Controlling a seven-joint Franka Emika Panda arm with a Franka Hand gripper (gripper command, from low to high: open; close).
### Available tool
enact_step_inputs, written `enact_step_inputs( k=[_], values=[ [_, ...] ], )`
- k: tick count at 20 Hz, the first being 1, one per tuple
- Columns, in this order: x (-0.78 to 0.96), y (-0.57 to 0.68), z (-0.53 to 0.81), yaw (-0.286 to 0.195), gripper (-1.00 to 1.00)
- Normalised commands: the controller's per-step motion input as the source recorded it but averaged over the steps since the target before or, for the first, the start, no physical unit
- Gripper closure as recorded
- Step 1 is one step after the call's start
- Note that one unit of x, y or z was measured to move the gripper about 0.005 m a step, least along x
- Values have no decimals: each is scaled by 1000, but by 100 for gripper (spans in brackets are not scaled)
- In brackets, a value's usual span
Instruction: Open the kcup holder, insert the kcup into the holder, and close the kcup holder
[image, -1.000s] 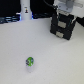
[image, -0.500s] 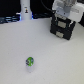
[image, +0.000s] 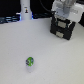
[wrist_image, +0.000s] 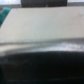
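While the arm's white gripper (image: 64, 11) sits at the upper right of the exterior view, right over the black kcup holder (image: 62, 29) and seemingly against its top, its fingers are lost against the dark box, so how far they are parted, or whether they hold anything, cannot be told. Kcup (image: 30, 62), green multicoloured top, stands alone on the white table (image: 55, 62) in the lower left-centre, well apart from the holder; a white bottle-like object (image: 25, 10) stands at the upper left. Wrist view is blurred: pale surface above a dark curved edge, nothing identifiable.
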Motion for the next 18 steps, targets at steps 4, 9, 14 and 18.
enact_step_inputs(
  k=[4, 9, 14, 18],
  values=[
    [345, -135, 93, -12, 100],
    [747, -223, 249, -35, 100],
    [872, -278, 252, -49, 100],
    [975, -281, 191, -50, 100]
  ],
)
